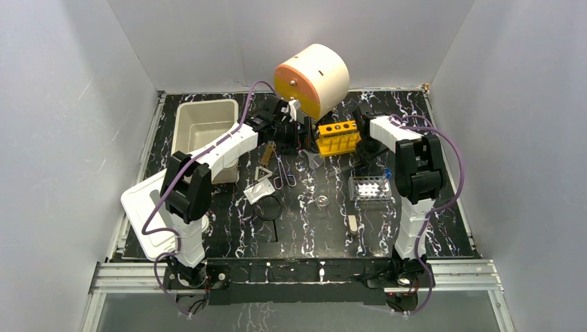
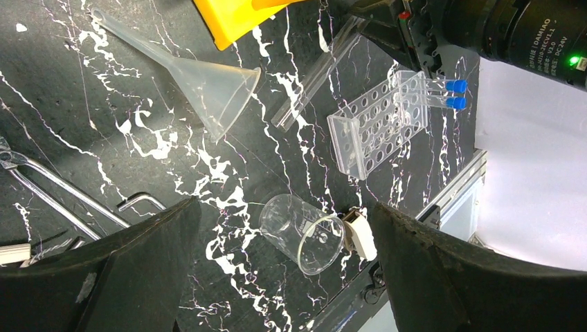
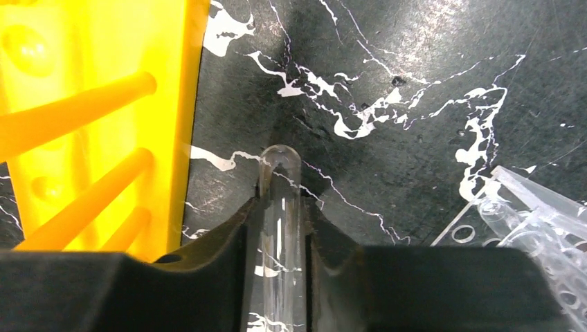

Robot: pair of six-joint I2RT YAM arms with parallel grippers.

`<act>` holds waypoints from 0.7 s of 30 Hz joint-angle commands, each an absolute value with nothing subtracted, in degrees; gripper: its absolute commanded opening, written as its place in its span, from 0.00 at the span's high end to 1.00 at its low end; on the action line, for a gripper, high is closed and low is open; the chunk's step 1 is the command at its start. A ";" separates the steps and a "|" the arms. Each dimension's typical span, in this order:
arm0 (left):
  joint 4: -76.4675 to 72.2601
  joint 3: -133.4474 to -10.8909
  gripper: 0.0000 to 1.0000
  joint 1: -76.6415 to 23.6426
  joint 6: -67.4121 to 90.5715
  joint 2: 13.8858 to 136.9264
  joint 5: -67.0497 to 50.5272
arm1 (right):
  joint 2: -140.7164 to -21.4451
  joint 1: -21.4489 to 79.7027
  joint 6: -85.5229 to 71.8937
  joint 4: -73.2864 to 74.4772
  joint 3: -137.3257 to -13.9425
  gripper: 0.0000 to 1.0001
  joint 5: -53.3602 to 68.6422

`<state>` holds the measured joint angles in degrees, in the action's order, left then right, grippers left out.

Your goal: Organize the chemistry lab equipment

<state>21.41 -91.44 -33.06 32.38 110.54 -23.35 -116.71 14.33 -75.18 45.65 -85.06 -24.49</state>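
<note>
From above, the left arm (image 1: pixel 228 145) stretches to the upper middle of the frame, under the drum (image 1: pixel 311 79). The right arm (image 1: pixel 398 135) bends in toward the yellow rack (image 1: pixel 338 136), just right of centre. Mid-frame on the table (image 1: pixel 443 228) lie the brown-handled tool (image 1: pixel 266 153), the triangle (image 1: pixel 263 173), the pad (image 1: pixel 257 191) just below it, the tongs (image 1: pixel 285 176) to their right and the ring (image 1: pixel 270 207) lower down. The beaker (image 1: pixel 322 202) is right of the ring and the clear rack (image 1: pixel 369 187) is further right. The tub (image 1: pixel 205 128) is at upper left, partly behind the left arm. In the left wrist view the left gripper (image 2: pixel 282 221) is spread wide and grasps nothing; its fingers (image 2: pixel 104 277) fill the lower corners. The beaker (image 2: pixel 304 232) shows low in the middle, the funnel (image 2: pixel 214 86) lies on its side at upper left and the tongs (image 2: pixel 62 194) run along the left edge. The clear rack (image 2: pixel 377 124) is right of centre. The tube (image 2: pixel 315 76) slants between funnel and rack, its upper end at the right gripper (image 2: pixel 387 28) at the top. In the right wrist view the right gripper (image 3: pixel 280 207) is clamped on the tube (image 3: pixel 280 180), a finger pressed to each side. The tube's rounded end pokes out past the fingertips at mid-frame. The yellow rack (image 3: pixel 97 104) fills the left and a corner of the clear rack (image 3: pixel 540 235) shows at lower right.
</note>
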 commanded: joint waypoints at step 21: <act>21.07 -95.52 0.02 -32.70 29.66 109.17 -28.34 | -100.97 13.88 -69.67 36.98 -80.82 0.77 -23.61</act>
<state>21.47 -92.75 -33.06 30.44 110.48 -25.10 -106.74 14.26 -71.94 39.92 -82.61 -24.21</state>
